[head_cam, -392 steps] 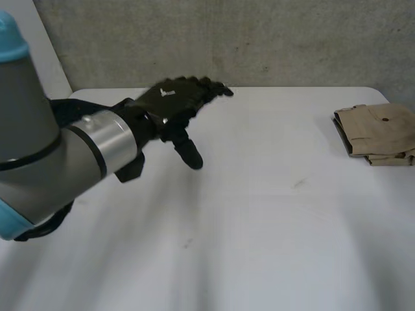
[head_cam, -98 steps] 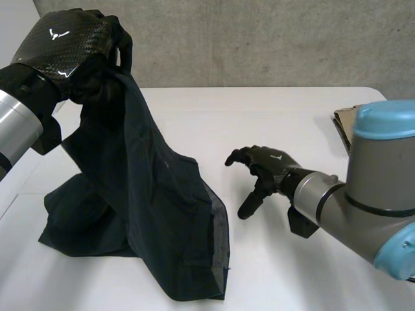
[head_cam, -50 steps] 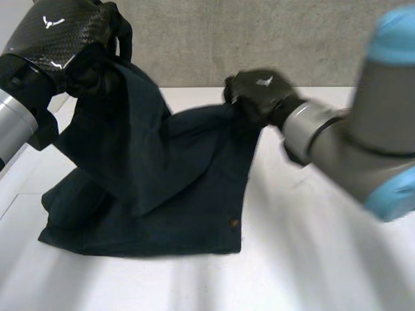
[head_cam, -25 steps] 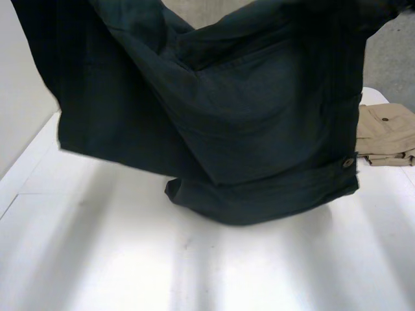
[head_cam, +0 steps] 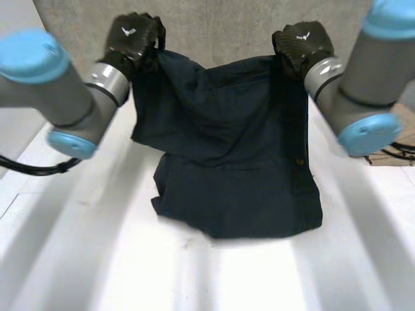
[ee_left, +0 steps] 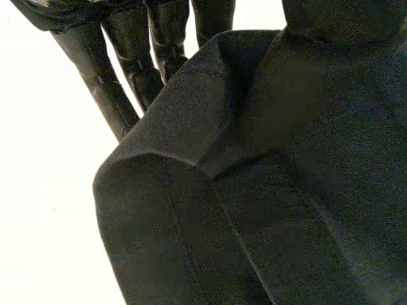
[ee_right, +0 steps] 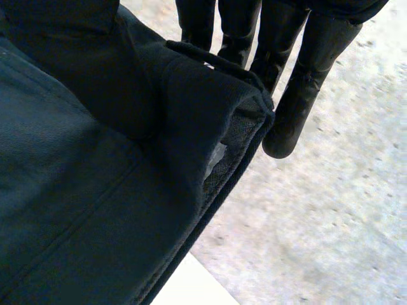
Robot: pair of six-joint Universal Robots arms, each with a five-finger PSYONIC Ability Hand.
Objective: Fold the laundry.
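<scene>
Just dropped the dark garment (head_cam: 227,149) lower: left hand (head_cam: 133,35) and right hand (head_cam: 301,42) pinching its top corners, hem on the table (head_cam: 259,278). Lay-flat next, I reckon.

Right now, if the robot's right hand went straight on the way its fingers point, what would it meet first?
Probably the grey concrete wall: it lies beyond the right hand's fingertips. The dark garment it pinches sits beside the fingers, not ahead. Depth is unclear.

left hand (head_cam: 133,39), right hand (head_cam: 301,45) high, each tight on dark cloth (head_cam: 227,142)
</scene>
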